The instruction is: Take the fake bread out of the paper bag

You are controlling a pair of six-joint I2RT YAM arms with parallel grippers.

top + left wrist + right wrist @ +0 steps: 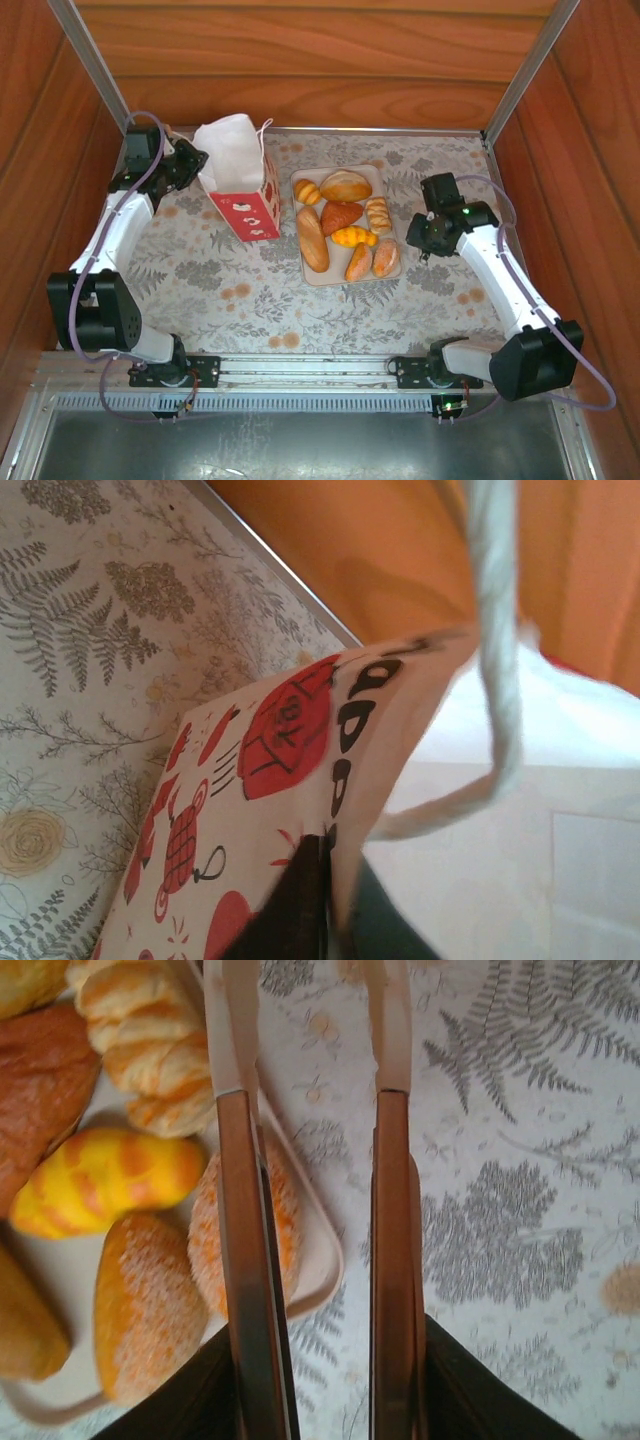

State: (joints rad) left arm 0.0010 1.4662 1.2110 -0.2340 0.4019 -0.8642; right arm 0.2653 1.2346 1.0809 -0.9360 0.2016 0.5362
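Bread [342,216] lies out on the tray [335,265], so I judge the unloading as good as done

I count eight pieces on the tray, just beside the upright paper bag [245,210], whose mouth shows me only white paper. My left claw [330,870] straddles the bag's side wall, but I cannot tell if it pinches. My right claw [312,1000] hangs spread and empty over the tray's corner. Next I'd check inside the bag, then let go and back both arms off without tipping it

surface: fern-print table [230,290] | on it: paper bag [240,185] upright, left | beige tray [335,273], centre-right
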